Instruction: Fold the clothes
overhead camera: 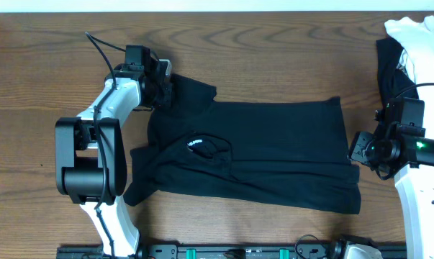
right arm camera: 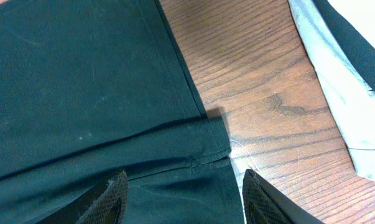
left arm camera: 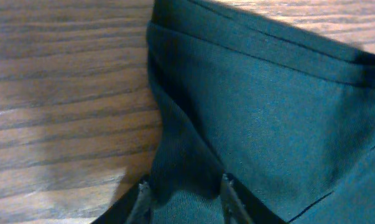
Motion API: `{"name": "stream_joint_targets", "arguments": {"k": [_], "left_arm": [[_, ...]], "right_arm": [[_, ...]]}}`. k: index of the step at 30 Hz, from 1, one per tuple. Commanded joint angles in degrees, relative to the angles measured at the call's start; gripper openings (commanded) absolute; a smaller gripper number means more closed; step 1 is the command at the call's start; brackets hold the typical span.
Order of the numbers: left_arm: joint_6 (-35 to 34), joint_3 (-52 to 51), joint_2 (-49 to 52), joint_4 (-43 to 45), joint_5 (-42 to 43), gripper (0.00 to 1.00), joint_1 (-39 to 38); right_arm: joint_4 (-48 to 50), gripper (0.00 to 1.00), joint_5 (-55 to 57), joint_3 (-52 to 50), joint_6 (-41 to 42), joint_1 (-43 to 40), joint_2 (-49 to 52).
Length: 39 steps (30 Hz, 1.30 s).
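— Wooden table (overhead camera: 44, 72) holds the black T-shirt (overhead camera: 274, 151), spread at centre. Which step?
— Grasping, I think. Left gripper (left arm camera: 184, 190) straddles the ten-o'clock sleeve (overhead camera: 191, 90); clamped or not, I cannot tell. Right gripper (right arm camera: 184, 199) hangs spread apart over the three-o'clock hem (right arm camera: 206, 140). Next needs firm pinches.

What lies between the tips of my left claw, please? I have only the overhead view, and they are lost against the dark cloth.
Observer: The left wrist view shows a raised ridge of the black T-shirt between the fingers of the left claw. I cannot tell whether it is pinched tight.
Operator: Thank you. How does the right claw stand?
Observer: In its wrist view the right claw is open, with its fingers astride the shirt's hemmed corner.
Operator: Is that corner a single layer?
Observer: No, two layers show there, one overlapping the other, beside bare table.
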Motion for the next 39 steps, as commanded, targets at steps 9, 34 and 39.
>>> {"name": "stream_joint_targets", "arguments": {"k": [9,34,39], "left_arm": [[0.70,1.22,0.13,-0.68,1.60,0.13,0.04],[-0.22,1.22,-10.51,-9.79,6.99,0.06,0.04],[-0.24,1.22,-10.51,-10.01,6.99,0.06,0.04]], "right_arm": [[-0.55,0.57,-0.22,0.68,-0.52,-0.15,0.24],[36.76,0.75,-15.17,2.47,-8.98,0.31,22.58],[46.99,0.75,-15.19,2.47,-8.96,0.39,30.56]]}}
